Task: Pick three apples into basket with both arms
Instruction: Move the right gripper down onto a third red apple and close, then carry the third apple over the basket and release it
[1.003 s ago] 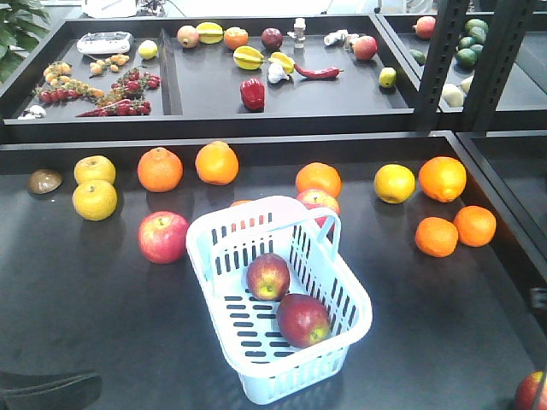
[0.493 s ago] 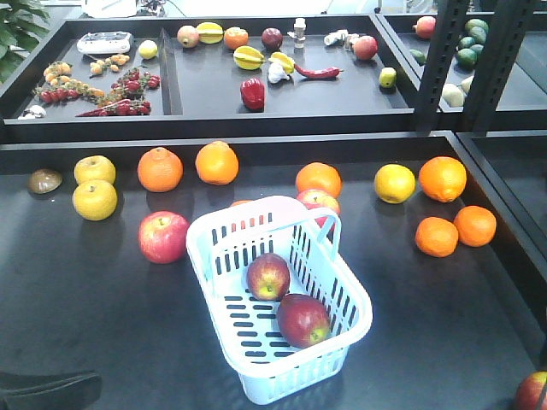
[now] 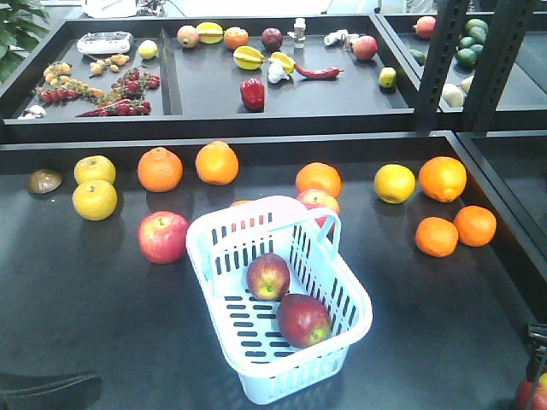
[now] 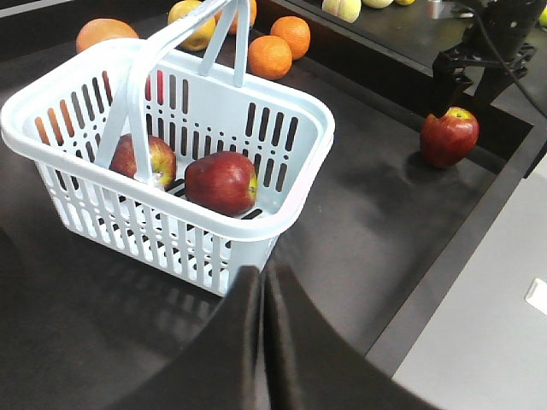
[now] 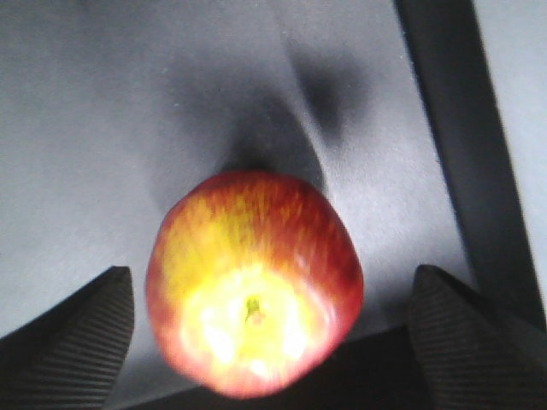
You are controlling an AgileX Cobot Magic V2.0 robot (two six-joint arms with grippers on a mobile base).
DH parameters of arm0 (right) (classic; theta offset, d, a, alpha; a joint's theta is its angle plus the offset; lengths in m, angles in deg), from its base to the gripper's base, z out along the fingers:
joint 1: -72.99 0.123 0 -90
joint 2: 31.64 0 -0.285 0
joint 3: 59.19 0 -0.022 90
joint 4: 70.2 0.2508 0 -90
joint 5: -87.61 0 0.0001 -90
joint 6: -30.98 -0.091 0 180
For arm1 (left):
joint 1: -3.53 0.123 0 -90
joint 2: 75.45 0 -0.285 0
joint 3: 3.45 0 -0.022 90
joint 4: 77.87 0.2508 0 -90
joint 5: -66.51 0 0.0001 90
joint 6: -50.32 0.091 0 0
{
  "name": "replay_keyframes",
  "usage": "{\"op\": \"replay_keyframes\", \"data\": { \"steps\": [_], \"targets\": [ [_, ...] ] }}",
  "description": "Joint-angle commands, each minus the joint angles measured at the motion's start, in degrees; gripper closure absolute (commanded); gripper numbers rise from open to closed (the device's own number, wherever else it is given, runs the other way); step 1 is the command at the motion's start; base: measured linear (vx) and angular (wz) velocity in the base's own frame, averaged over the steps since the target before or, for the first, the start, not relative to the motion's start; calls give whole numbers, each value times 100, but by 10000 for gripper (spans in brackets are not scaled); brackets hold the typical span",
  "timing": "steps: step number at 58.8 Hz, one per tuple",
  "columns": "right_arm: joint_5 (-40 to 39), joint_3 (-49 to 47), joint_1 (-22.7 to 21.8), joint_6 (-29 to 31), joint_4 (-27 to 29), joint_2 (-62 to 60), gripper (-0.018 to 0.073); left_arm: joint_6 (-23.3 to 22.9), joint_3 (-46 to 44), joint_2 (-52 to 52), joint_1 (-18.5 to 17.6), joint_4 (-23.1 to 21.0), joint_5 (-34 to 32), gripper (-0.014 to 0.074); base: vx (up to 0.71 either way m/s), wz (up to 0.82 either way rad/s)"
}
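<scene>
The pale blue-white basket (image 3: 256, 207) stands mid-table and holds two dark red apples (image 3: 268, 276) (image 3: 302, 319); the left wrist view shows them too (image 4: 220, 182) (image 4: 141, 160) inside the basket (image 4: 291, 149). A third apple (image 3: 532, 395) (image 4: 449, 137) lies by the table's right rim. My right gripper (image 4: 466, 81) (image 3: 537, 342) hangs just over it, open, and the apple (image 5: 254, 282) sits between its ribbed fingers (image 5: 77, 342) with a gap on each side. My left gripper (image 4: 262, 272) is shut and empty, well to the left of the basket.
Oranges (image 3: 436, 236) (image 3: 160, 168), yellow fruit (image 3: 94, 199) and brighter pink-red apples (image 3: 162, 237) (image 3: 318, 201) lie around the basket. A raised black rim (image 4: 479, 222) runs beside the third apple. Behind is a tray of mixed produce (image 3: 252, 94) and a dark post (image 3: 440, 64).
In the front view my right gripper has come down at the right edge, onto the apple in the bottom corner. The basket and its two apples have not moved.
</scene>
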Motion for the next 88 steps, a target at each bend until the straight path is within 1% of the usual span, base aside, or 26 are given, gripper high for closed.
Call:
{"op": "replay_keyframes", "data": {
  "steps": [1, 9, 17, 21, 24, 29, 33, 36, 40, 44, 47, 51, 55, 59, 64, 69, 72, 77, 80, 83, 85, 88],
  "targets": [
    [-116, -150, -33, 96, -17, -60, -36, -10, -154, 11, -21, -190, -192, 603, 0, 0],
    [-173, -150, -33, 244, -15, 198, -34, -10, -154, 11, -21, -185, -198, 603, 0, 0],
    [-229, -150, -33, 245, -10, 411, -33, -10, -154, 11, -21, -185, -198, 603, 0, 0],
    [-222, -150, -33, 245, -4, 453, -17, -10, -154, 11, -21, -185, -198, 603, 0, 0],
    [-209, -150, -33, 245, 58, 453, 13, -10, -154, 11, -21, -185, -198, 603, 0, 0],
    [-178, -150, -33, 319, 210, 438, 103, -10, -154, 11, -21, -185, -198, 603, 0, 0],
    [-107, -150, -28, 446, 365, 366, 220, -10, -154, 11, -21, -185, -198, 603, 0, 0],
    [-53, -150, -28, 659, 520, 255, 309, -10, -154, 11, -21, -185, -198, 603, 0, 0],
    [-11, -171, -28, 1086, 911, 6, 430, -10, -154, 11, -21, -185, -198, 603, 0, 0],
    [121, -273, -28, 1518, 1452, -297, 523, -10, -154, 11, -21, -185, -198, 603, 0, 0],
    [285, -381, 16, 1857, 1831, -570, 576, -10, -154, 11, -21, -185, -203, 603, 0, 0],
    [516, -534, 151, 2224, 2208, -945, 570, -10, -154, 11, -21, -185, -203, 603, 0, 0],
    [693, -698, 419, 2397, 2489, -1364, 564, -10, -154, 11, -21, -185, -215, 603, 0, 0],
    [765, -803, 772, 2419, 2680, -1739, 559, -10, -154, 11, -21, -185, -221, 603, 0, 0],
    [603, -832, 1374, 2408, 2901, -2209, 552, -10, -154, 11, -21, -185, -221, 603, 0, 0],
    [431, -832, 2075, 2409, 3210, -2507, 544, -10, -154, 11, -21, -185, -227, 603, 0, 0],
    [224, -827, 2572, 2409, 3369, -2579, 538, -10, -154, 11, -21, -185, -227, 603, 0, 0],
    [-287, -827, 3251, 2409, 3435, -2540, 511, -10, -154, 11, -21, -185, -227, 603, 0, 0],
    [-671, -827, 3609, 2409, 3449, -2458, 474, -10, -154, 11, -21, -185, -227, 603, 0, 0],
    [-974, -827, 3857, 2409, 3482, -2350, 424, -10, -154, 11, -21, -185, -227, 603, 0, 0],
    [-1163, -833, 4002, 2415, 3533, -2250, 378, -10, -154, 11, -21, -185, -220, 603, 0, 0],
    [-1411, -833, 4185, 2455, 3591, -2072, 281, -10, -154, 11, -21, -185, -220, 603, 0, 0]
  ]
}}
